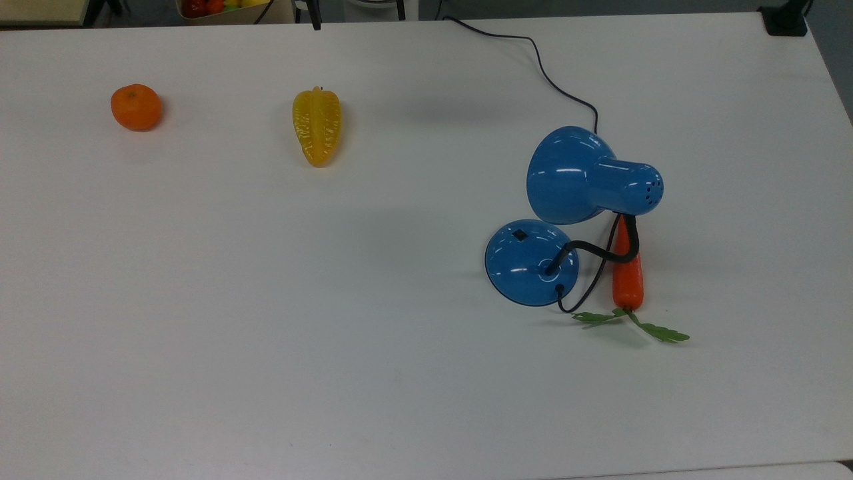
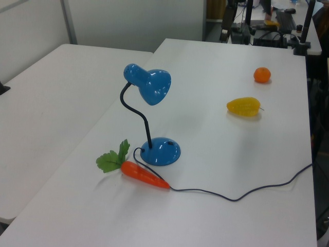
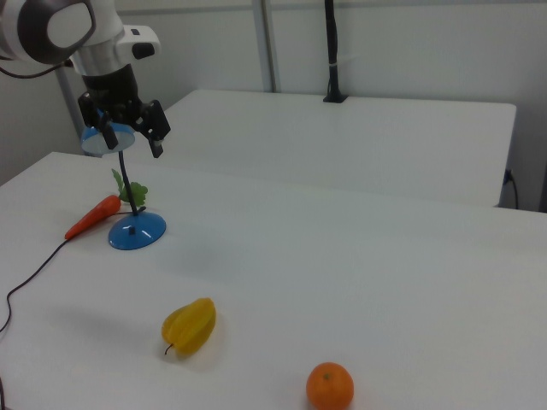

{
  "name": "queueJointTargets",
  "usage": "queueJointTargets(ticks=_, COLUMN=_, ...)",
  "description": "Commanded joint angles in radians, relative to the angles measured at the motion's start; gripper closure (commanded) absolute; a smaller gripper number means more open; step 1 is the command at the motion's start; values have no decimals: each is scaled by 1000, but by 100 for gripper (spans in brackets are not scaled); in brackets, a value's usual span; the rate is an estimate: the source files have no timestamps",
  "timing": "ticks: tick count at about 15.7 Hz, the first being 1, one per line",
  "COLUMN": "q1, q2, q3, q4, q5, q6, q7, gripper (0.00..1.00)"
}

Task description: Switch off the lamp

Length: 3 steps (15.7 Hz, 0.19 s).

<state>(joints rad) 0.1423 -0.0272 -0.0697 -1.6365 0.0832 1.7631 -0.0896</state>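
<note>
We see no readable writing on the lamp (image 1: 566, 200); well away from its shade our tool (image 3: 132, 137) hangs with fingers spread.

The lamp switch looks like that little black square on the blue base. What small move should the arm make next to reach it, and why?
Probably carry the gripper out over the table toward the lamp's base. In the right view the gripper hangs high with fingers spread, touching nothing. The switch sits exposed on top of the base, on the side away from the carrot, so coming down from above looks unobstructed.
</note>
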Motion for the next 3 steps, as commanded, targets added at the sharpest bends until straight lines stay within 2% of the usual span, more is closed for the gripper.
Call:
queueJointTargets(ticks=1, q1=26, q2=-10, q3=-22, q4=-20, q5=-7, q6=24, q7=-19, gripper=0)
queueJointTargets(ticks=3, q1=26, q2=-10, q3=-22, q4=-20, q5=-7, q6=21, q7=-19, gripper=0)
